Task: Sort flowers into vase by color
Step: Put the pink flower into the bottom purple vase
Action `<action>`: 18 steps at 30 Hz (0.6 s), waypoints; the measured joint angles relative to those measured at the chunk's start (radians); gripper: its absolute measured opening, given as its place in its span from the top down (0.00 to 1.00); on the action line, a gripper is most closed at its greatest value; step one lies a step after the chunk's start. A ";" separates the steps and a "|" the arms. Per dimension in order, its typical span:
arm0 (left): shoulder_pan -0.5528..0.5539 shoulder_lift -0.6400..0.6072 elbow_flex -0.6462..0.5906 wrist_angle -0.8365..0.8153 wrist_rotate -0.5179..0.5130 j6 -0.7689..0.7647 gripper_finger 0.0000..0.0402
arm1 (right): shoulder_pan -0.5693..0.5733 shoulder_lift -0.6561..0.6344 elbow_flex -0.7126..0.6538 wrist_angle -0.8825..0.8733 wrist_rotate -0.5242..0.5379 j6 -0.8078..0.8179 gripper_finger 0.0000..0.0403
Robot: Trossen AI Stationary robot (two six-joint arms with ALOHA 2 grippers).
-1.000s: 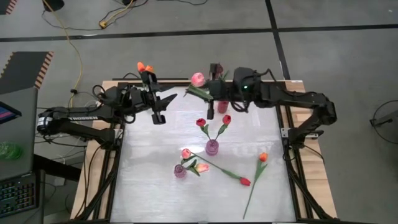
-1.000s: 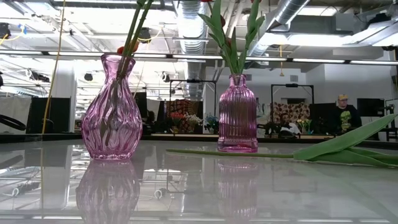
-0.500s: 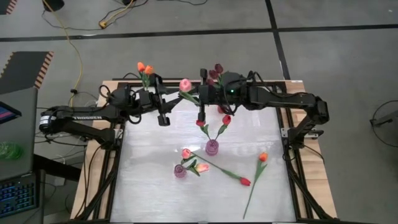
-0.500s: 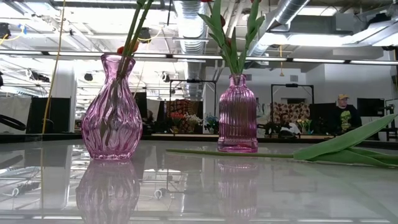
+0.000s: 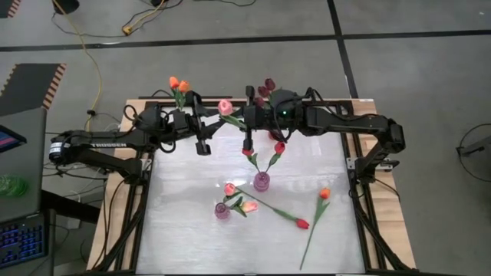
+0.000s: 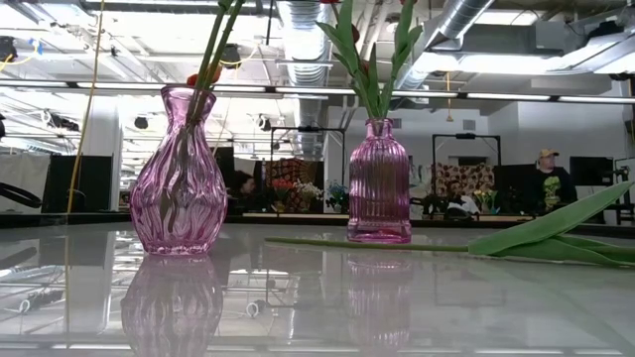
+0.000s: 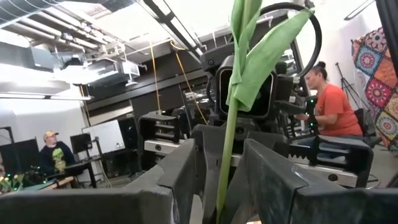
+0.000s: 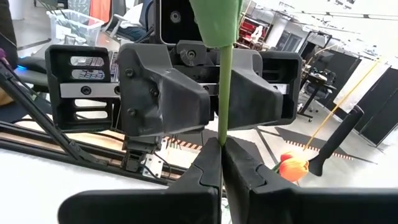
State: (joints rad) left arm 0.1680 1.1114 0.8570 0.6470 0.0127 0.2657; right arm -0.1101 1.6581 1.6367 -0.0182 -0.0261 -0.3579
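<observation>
A pink tulip with a green stem and leaf is up in the air over the table's far part, between my two grippers, which face each other. My right gripper is shut on the stem. My left gripper is open, with one finger on either side of the same stem and a gap showing on both sides. Two red tulips stand in a pink vase. Pink ones stand in another vase. My right gripper pinches the pink tulip's stem between its two fingers, below the leaf. The fingers come level from the table's right and lie across the stem. The flower is lifted clear of the table, its head toward the far edge.
A red tulip and an orange tulip lie loose on the table's near right part; a leaf shows flat there. Orange tulips and maroon tulips stand at the far edge. People sit in the room beyond.
My right gripper has carried the pink tulip toward the table's left, up to my left gripper, and the flower's head now sits between the two arms. My left gripper has shifted slightly toward the right. The maroon tulips behind the right arm have come into view.
</observation>
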 joint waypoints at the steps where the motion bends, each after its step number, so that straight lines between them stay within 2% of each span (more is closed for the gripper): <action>1: 0.000 0.000 0.000 0.002 0.000 0.000 0.70 | 0.000 0.000 0.000 0.000 0.000 -0.001 0.92; 5: 0.000 0.000 0.000 0.002 -0.001 0.000 0.79 | 0.000 0.000 0.000 0.000 0.000 -0.001 0.92; 11: 0.000 0.000 0.000 0.002 -0.001 0.000 0.97 | 0.000 0.000 0.000 0.004 0.000 -0.001 0.91; 18: 0.000 0.000 0.000 0.003 -0.001 -0.016 0.99 | 0.008 0.000 0.000 0.004 0.025 -0.007 0.82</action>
State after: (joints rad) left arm 0.1680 1.1114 0.8570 0.6498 0.0113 0.2494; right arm -0.1019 1.6577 1.6367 -0.0139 -0.0013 -0.3651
